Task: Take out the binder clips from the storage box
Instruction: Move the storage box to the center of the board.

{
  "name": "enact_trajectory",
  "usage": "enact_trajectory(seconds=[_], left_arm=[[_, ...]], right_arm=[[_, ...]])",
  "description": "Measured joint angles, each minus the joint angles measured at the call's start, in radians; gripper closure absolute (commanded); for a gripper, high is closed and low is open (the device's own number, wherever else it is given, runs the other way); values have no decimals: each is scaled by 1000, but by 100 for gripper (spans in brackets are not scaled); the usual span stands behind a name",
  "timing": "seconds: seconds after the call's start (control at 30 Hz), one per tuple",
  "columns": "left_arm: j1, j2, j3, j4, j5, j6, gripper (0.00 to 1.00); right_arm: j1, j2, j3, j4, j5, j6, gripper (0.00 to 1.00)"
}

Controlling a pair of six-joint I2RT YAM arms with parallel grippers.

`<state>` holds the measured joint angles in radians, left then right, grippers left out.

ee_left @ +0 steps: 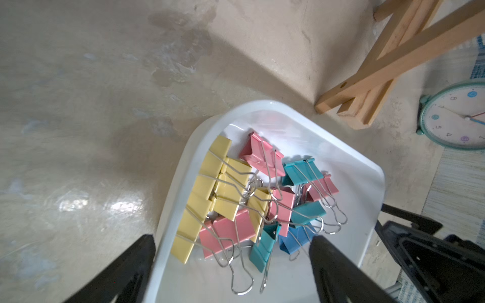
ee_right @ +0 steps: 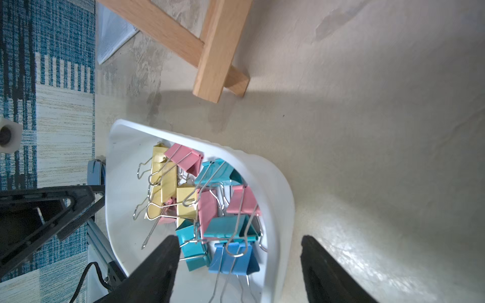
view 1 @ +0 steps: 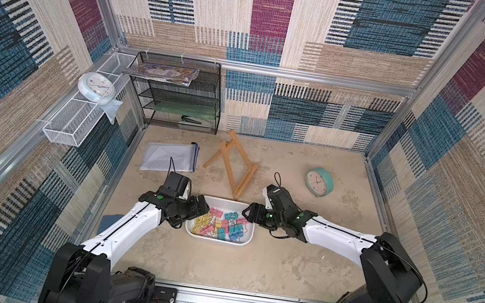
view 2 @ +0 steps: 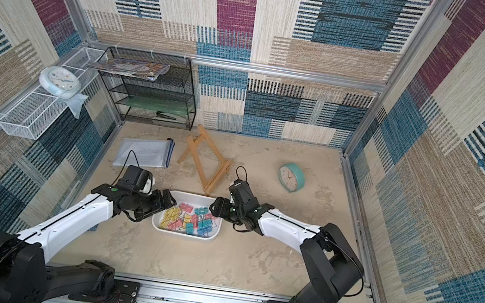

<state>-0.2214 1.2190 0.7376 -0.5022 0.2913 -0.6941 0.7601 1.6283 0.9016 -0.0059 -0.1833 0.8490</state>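
Note:
The storage box (view 1: 226, 202) (view 2: 193, 196) is a shallow white tray at mid-table. Inside it the binder clips (view 1: 222, 226) (view 2: 189, 222) lie in a tangled heap of yellow, pink, teal and blue with silver wire handles. My left gripper (view 1: 203, 207) (view 2: 167, 201) is open at the box's left end. In the left wrist view it (ee_left: 232, 237) straddles the box's rim (ee_left: 262, 105), the clips (ee_left: 236, 199) just ahead. My right gripper (view 1: 249, 213) (view 2: 215, 206) is open at the right end. It (ee_right: 239, 237) straddles the wall (ee_right: 283, 183) near the clips (ee_right: 204, 204). Neither holds anything.
A wooden easel (view 1: 232, 167) lies just behind the box. A teal clock (view 1: 319, 182) stands at the back right and a clear pouch of papers (view 1: 170, 157) at the back left. A black mesh rack (view 1: 180, 95) and a white wire basket (view 1: 73, 120) line the far left.

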Motion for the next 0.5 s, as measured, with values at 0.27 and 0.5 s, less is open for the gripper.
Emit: enact_trajectory(seconds=[0.27,0.5], left_arm=[[-101,30,2,46,-6,-58,3],[-190,148,87,107,-8,-105,2]], right_arm=[[-83,8,23,-39,7,-18,25],[-155,-4,21,-81,-6,-71,28]])
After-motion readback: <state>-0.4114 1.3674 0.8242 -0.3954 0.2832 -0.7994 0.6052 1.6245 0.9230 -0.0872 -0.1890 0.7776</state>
